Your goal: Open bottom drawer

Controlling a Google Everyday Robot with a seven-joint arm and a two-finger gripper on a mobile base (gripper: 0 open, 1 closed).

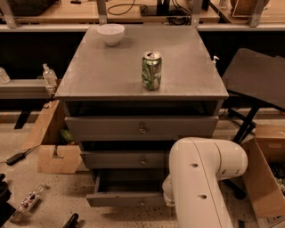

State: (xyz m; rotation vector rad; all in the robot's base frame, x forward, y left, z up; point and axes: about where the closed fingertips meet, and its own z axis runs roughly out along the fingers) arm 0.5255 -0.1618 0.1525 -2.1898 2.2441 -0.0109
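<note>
The cabinet (pixel 133 84) is flat grey all over, with darker shadowed gaps between its drawers. The bottom drawer (pixel 124 199) has the same plain grey front and a darker grey inside. The can (pixel 151 71) is green mottled with white, with a silver top. The bowl (pixel 111 34) is white. The arm (pixel 200 178) is creamy white with a few small dark dots; the tool is out of sight behind it, low by the cabinet. The box (pixel 55 158) is brown cardboard. The floor (pixel 53 196) is beige with speckles. The back worktop (pixel 58 11) is pale wood.
</note>
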